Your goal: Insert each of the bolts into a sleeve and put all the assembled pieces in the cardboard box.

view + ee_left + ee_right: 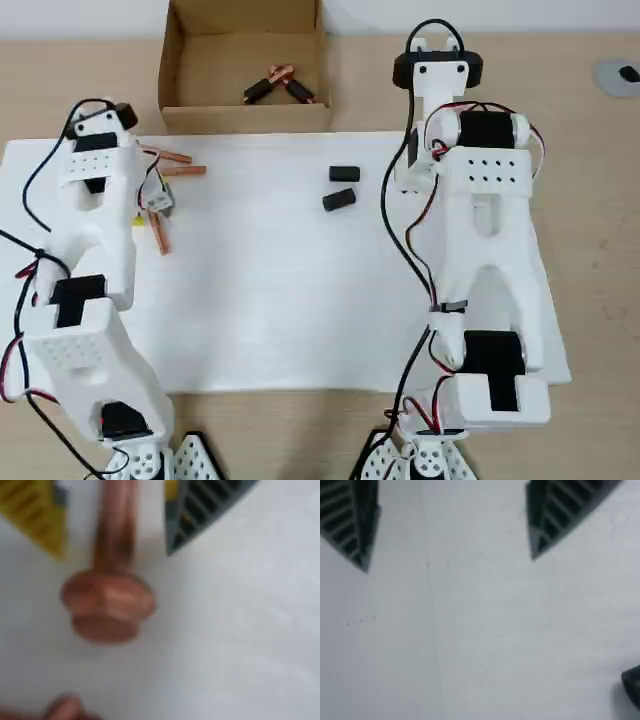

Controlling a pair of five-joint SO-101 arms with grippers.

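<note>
The left gripper [115, 554] is open around a bolt [107, 602], not pinching yet. The right gripper [450, 562] is wide open, empty. From above, the bolt lies by the left edge of the white sheet [270, 300]. Next, I guess: pinch it, take it to a sleeve [339, 200]

White printed shells on left arm [95, 270] and right arm [485, 230], blocky and smooth-edged. Black servo bodies [495, 355] set in at the joints. Small round holes in flat plates [490, 170] (two rows on each arm). Thin red and black cables [415, 240] looped loose between segments. Left gripper [115, 554]: one finger [35, 510] yellow, the other dark grey, ribbed. Right gripper [450, 564]: both fingers [350, 520] dark, ribbed.
</note>
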